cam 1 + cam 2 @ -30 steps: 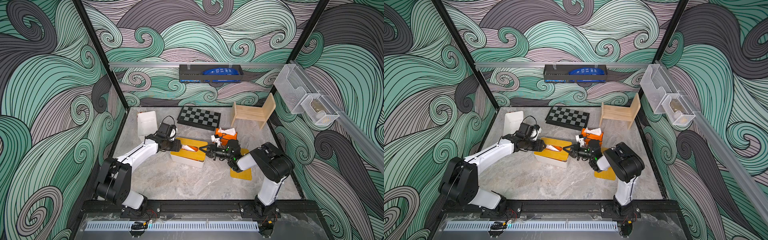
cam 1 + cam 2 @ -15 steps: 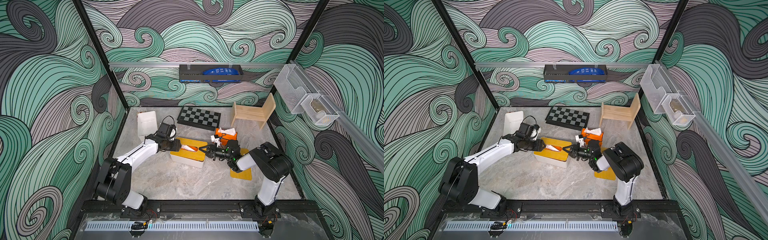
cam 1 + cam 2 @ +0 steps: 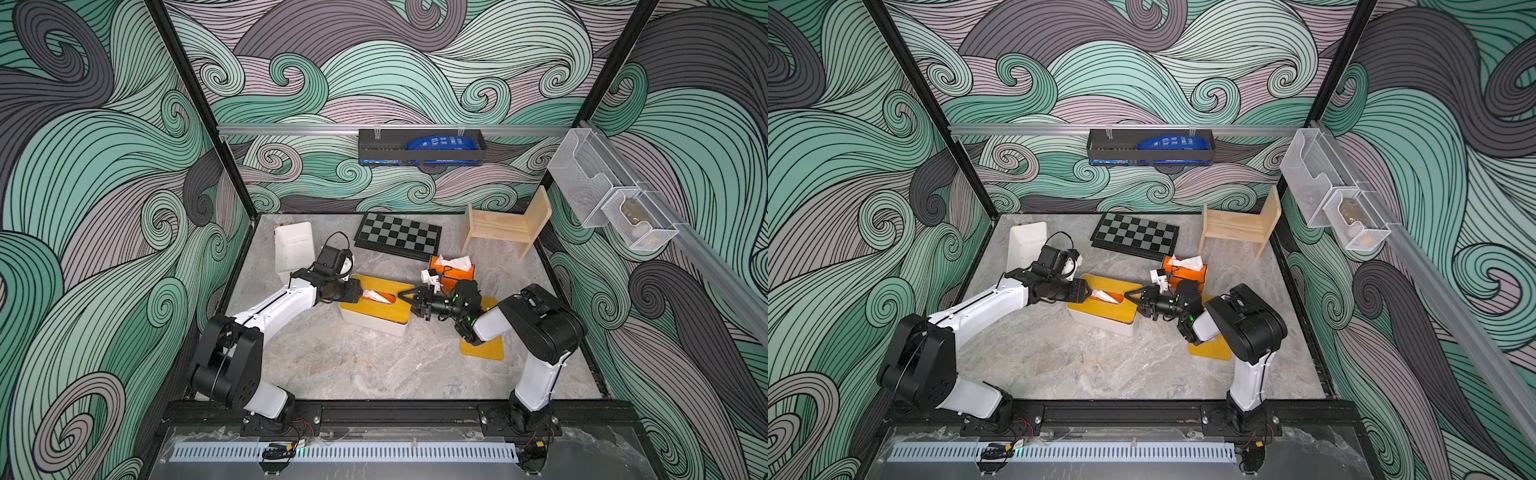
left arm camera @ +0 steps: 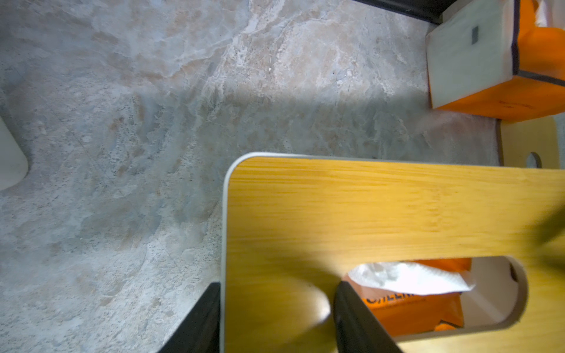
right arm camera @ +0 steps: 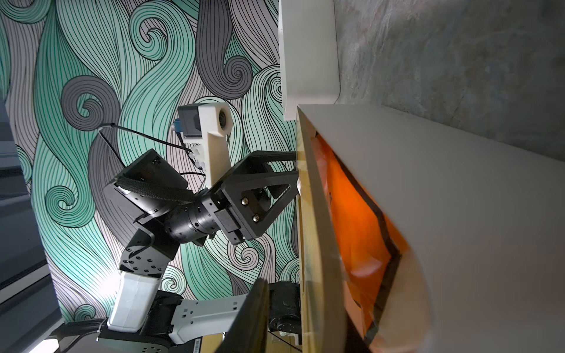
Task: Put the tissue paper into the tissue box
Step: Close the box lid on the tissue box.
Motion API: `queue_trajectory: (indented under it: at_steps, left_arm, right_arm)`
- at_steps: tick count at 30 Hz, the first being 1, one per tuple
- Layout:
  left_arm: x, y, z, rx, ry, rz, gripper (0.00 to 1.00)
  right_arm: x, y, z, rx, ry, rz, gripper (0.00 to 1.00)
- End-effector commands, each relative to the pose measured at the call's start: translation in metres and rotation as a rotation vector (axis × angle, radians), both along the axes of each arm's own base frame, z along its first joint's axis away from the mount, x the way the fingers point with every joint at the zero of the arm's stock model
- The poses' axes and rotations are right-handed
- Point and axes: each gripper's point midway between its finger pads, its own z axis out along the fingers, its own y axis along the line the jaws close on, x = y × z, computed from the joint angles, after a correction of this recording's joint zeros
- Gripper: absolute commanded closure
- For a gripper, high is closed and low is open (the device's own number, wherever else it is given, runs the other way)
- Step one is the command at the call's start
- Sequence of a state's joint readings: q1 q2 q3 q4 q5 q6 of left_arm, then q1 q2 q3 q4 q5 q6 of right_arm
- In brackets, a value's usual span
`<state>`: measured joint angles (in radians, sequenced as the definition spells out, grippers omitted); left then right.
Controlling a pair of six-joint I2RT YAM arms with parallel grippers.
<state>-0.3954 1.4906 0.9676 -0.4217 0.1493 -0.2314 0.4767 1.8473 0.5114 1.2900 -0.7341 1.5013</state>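
Note:
The white tissue box [image 3: 372,322] with a bamboo lid [image 4: 367,207] sits mid-table in both top views. Through the lid's slot shows an orange pack of tissue paper [image 4: 409,278] with a white sheet poking up. My left gripper [image 4: 275,305] is shut across the lid's left end, one finger outside the box edge and one in the slot. My right gripper [image 3: 409,301] stands open at the box's right end. Its one visible finger [image 5: 253,311] is apart from the lid's edge [image 5: 318,214]. Under that edge the orange pack [image 5: 351,214] shows.
A second orange tissue pack [image 3: 455,269] lies behind the right gripper. At the back are a chessboard [image 3: 397,236], a wooden chair [image 3: 505,224] and a white container [image 3: 294,249]. A bamboo board [image 3: 484,349] lies under the right arm.
My right gripper's jaws have parted at the right end of the lid. The left arm and the box have stayed where they were.

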Motion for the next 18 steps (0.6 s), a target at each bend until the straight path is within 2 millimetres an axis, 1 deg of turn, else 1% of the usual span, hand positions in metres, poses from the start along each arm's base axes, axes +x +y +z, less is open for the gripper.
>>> queue_trajectory:
  at_steps: [1,11,18]
  left_arm:
    - [-0.004,0.005,-0.005,0.056,0.024,-0.013,0.79]
    - [-0.004,0.008,-0.005,0.068,0.018,-0.008,0.79]
    - [-0.004,0.009,-0.004,0.072,0.014,-0.004,0.79]
  right_arm:
    - [0.001,-0.004,0.006,0.011,-0.017,-0.007,0.66]
    - [0.007,-0.015,0.023,-0.011,-0.054,-0.023,0.58]
    - [0.009,-0.027,0.031,-0.034,-0.071,-0.038,0.55]
